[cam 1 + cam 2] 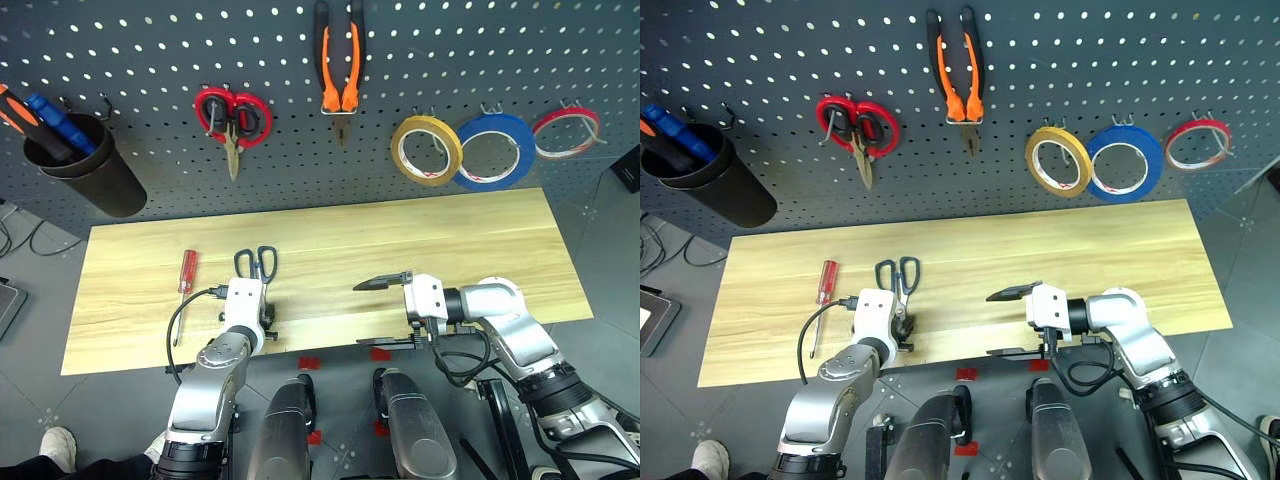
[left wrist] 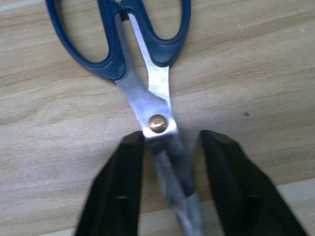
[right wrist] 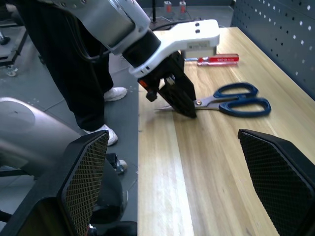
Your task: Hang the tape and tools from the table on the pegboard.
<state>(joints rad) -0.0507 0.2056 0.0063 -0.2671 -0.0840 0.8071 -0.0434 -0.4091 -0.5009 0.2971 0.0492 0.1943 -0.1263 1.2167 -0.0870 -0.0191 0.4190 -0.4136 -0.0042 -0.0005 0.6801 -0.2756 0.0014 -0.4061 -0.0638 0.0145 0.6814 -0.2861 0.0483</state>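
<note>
Dark blue-handled scissors (image 1: 257, 265) lie on the light wood table (image 1: 450, 240), handles toward the pegboard (image 1: 150, 60). My left gripper (image 2: 172, 147) is down at the table's front edge, its black fingers (image 2: 123, 187) open around the blades just behind the pivot. A slim red-handled screwdriver (image 1: 186, 272) lies left of the scissors. My right gripper (image 1: 385, 312) hangs open over the front edge, pointing left, with nothing in it. On the pegboard hang the blue tape (image 1: 493, 150) and the orange-handled pliers (image 1: 339, 60).
Red-handled scissors (image 1: 232, 115), a yellow roll (image 1: 426, 150) and a thin red roll (image 1: 566, 132) also hang on the pegboard. A black cup (image 1: 85, 165) with larger screwdrivers hangs at its left. A person's shoe (image 1: 55, 445) is on the floor at lower left.
</note>
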